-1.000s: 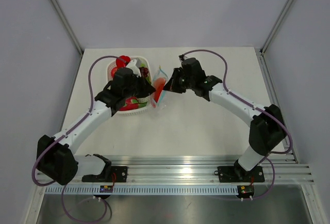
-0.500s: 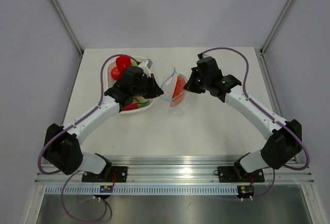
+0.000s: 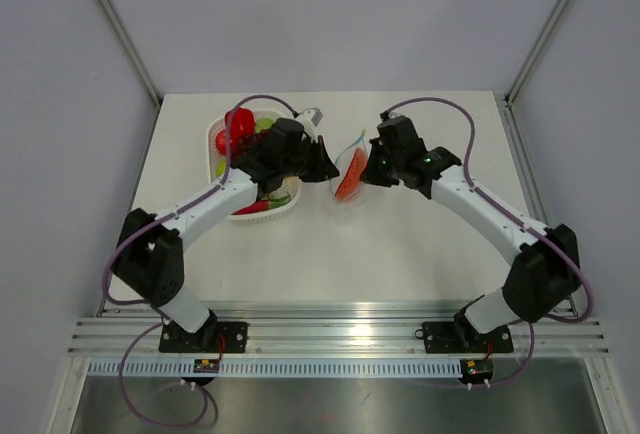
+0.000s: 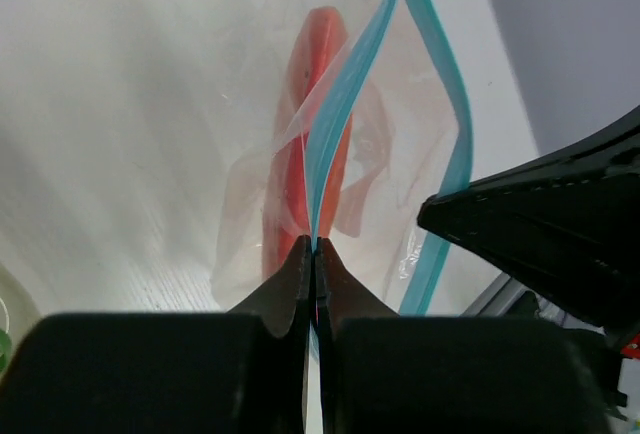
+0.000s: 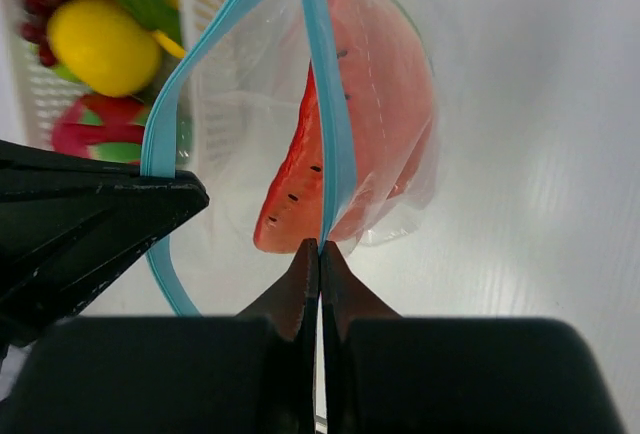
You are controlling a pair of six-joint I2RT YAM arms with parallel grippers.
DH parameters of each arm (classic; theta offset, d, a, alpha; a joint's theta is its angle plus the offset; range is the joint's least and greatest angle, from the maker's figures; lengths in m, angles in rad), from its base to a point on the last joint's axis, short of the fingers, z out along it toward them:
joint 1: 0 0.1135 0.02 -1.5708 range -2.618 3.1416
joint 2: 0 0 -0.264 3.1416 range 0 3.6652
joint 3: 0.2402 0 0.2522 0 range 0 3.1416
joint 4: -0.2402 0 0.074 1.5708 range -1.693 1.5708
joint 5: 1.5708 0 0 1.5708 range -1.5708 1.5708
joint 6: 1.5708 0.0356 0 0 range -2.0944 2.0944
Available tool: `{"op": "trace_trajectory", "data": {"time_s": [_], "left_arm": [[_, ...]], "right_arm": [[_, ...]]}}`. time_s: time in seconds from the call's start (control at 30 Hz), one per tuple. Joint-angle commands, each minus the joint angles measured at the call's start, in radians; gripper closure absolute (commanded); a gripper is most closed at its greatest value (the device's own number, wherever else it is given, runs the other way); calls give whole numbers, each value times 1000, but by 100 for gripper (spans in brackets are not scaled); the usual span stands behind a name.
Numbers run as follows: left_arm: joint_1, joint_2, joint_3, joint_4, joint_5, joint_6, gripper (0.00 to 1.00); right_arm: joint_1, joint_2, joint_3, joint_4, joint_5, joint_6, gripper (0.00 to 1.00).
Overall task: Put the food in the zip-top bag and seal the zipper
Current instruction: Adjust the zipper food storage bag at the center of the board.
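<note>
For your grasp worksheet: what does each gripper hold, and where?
The zip-top bag: left gripper pinches one zipper lip, right gripper the opposite lip.

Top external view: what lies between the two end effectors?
The zip-top bag, watermelon slice inside, lies between left end effector and right end effector; both wrist views confirm.

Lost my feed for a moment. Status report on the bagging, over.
Left gripper and right gripper both shut, each pinching one zipper strip. Zip-top bag mouth apart, watermelon slice inside. Remaining food in basket.
</note>
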Motion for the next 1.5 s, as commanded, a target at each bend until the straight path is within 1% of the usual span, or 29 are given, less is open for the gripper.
{"op": "trace_trajectory", "data": {"time_s": [0.0, 0.07, 0.13, 0.17, 0.23, 0.27, 0.33, 0.4, 0.47, 0.6, 0.67, 0.77, 0.9, 1.0, 1.13, 1.17, 1.33, 1.4, 1.47], "left_arm": [[-25, 153, -51, 37, 54, -4, 100], [-34, 161, -11, 19, 71, 6, 100], [-36, 123, 42, -36, 41, 33, 100], [-36, 100, 108, -59, 30, 45, 100], [-36, 37, 169, -125, -2, 75, 100], [-36, 18, 214, -137, -13, 79, 100], [-38, -18, 231, -162, -48, 85, 100], [-36, -19, 205, -164, -73, 85, 100], [-38, 27, 168, -157, -78, 85, 100], [-38, 125, 26, -84, -39, 66, 100], [-38, 174, 12, -84, -21, 70, 100], [-38, 175, 39, -108, 8, 93, 100], [-38, 62, 128, -180, -21, 121, 100], [-38, -9, 164, -187, -27, 119, 100], [-36, -5, 130, -174, -51, 116, 100], [-36, 10, 93, -162, -48, 112, 100], [-38, 131, -33, -59, 36, 69, 100], [-38, 159, -53, -44, 69, 56, 100], [-38, 152, -48, -59, 87, 67, 100]], "right_arm": [[1, 133, -28, -25, 31, -26, 100], [1, 131, 42, -50, 33, -39, 100], [1, 84, 111, -64, 33, -58, 100], [1, 68, 138, -70, 40, -72, 100], [1, 27, 203, -102, 47, -85, 100], [1, 12, 210, -105, 50, -86, 100], [-1, -16, 202, -98, 62, -91, 100], [-1, -15, 149, -78, 76, -89, 100], [-1, 11, 107, -66, 76, -79, 100], [1, 102, -26, -17, 108, -65, 100], [-1, 127, -23, -36, 116, -65, 100], [-1, 113, 21, -38, 93, -78, 100], [-1, 58, 124, -55, 70, -94, 100], [1, 26, 159, -46, 48, -82, 100], [1, 19, 142, -12, 41, -68, 100], [-1, 28, 133, -3, 39, -66, 100], [-1, 130, 58, 11, 45, -68, 100], [-1, 169, 61, -15, 53, -71, 100], [1, 165, 66, -26, 48, -72, 100]]}}
